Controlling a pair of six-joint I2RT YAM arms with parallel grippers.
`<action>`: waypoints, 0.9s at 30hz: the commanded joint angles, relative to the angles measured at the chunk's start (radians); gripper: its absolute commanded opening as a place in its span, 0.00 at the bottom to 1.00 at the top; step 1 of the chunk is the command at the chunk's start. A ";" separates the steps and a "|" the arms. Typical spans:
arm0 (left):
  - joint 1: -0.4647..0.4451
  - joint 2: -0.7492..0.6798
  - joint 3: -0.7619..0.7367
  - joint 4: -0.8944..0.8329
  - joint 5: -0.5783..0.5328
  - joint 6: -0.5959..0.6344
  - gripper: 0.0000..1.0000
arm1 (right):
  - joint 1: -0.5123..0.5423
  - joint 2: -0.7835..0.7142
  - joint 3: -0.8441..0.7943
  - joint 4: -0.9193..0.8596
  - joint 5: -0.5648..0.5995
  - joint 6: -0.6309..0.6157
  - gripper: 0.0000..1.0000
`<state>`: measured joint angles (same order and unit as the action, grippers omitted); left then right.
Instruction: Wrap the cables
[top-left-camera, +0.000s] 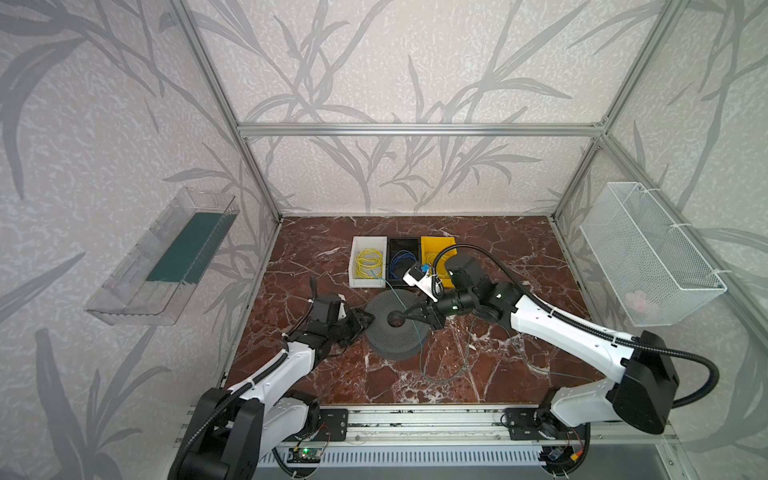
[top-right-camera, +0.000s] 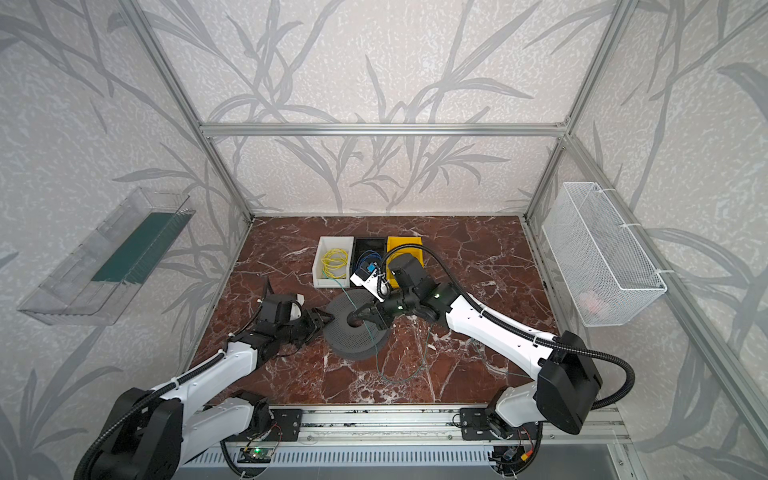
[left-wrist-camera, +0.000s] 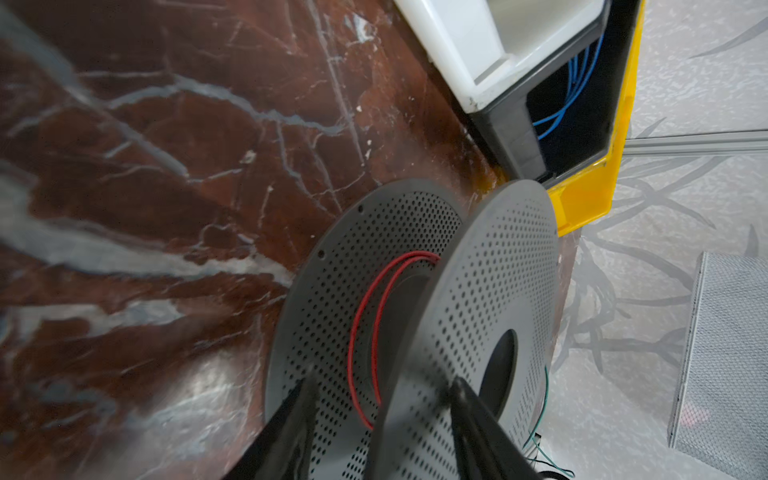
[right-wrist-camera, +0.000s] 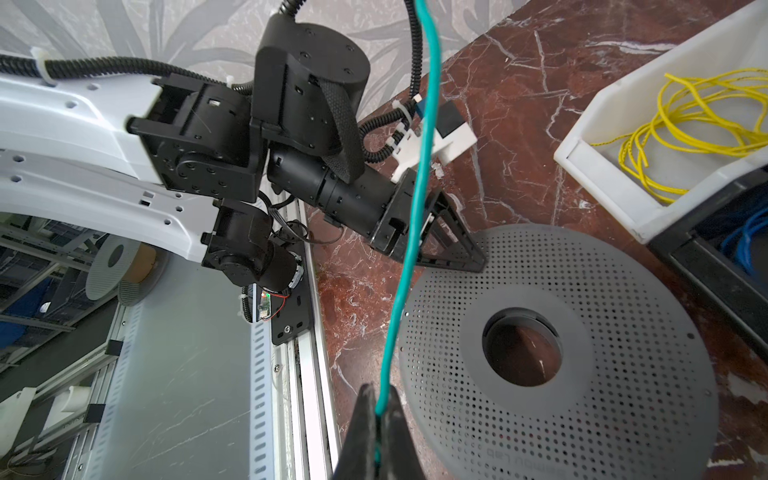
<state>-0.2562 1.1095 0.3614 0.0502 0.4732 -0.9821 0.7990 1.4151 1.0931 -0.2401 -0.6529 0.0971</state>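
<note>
A grey perforated spool (top-left-camera: 395, 336) (top-right-camera: 357, 340) lies flat mid-table in both top views. My left gripper (top-left-camera: 370, 320) (left-wrist-camera: 380, 395) sits at its left rim, one finger against each flange's outer face, closing on the spool (left-wrist-camera: 490, 266). Red wire (left-wrist-camera: 361, 328) lies wound between the flanges. My right gripper (top-left-camera: 406, 317) (right-wrist-camera: 380, 392) hovers over the spool's hub hole, shut on the teal-green cable (right-wrist-camera: 415, 208). From the gripper the cable (top-left-camera: 398, 298) (top-right-camera: 347, 297) runs toward the bins. More of it trails in loose loops over the front of the table.
Behind the spool stand a white bin (top-left-camera: 368, 286) with yellow wire coils, a black bin (top-left-camera: 401, 242) with a blue coil and a yellow bin (top-left-camera: 436, 243). A clear tray (top-left-camera: 162, 266) hangs on the left wall and a mesh basket (top-left-camera: 648, 253) on the right.
</note>
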 joint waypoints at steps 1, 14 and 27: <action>-0.007 0.023 -0.028 0.145 0.042 -0.022 0.50 | 0.003 0.005 0.020 0.002 -0.014 0.008 0.00; -0.009 0.124 -0.081 0.269 0.063 -0.064 0.05 | 0.009 0.035 0.038 0.031 -0.018 0.027 0.00; -0.035 -0.137 0.413 -0.548 -0.197 0.198 0.00 | 0.006 -0.073 -0.032 -0.003 0.093 0.010 0.00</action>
<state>-0.2913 0.9848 0.6506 -0.1551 0.4267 -0.9241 0.8051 1.4014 1.0828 -0.2226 -0.5987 0.1169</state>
